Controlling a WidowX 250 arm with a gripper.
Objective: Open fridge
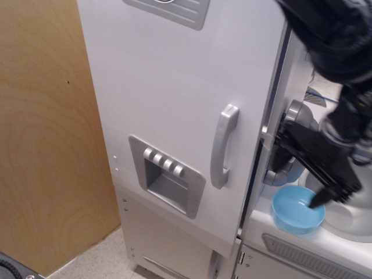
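The white-grey fridge [174, 87] fills the middle of the view. Its large door has a vertical silver handle [224, 145] and a recessed silver dispenser panel [167, 181] with a row of buttons. A thin dark gap runs down the door's right edge. My black gripper [299, 181] is open and empty, to the right of that edge and apart from the handle. One finger [281, 160] is near the door edge. The other fingertip [321, 200] hangs over a blue bowl [296, 214].
A grey toy telephone [293, 113] hangs behind my gripper, partly hidden. A sink basin [349, 218] is at the right on the counter. A smaller lower door [168, 247] sits under the fridge door. A wooden panel [46, 145] stands at the left.
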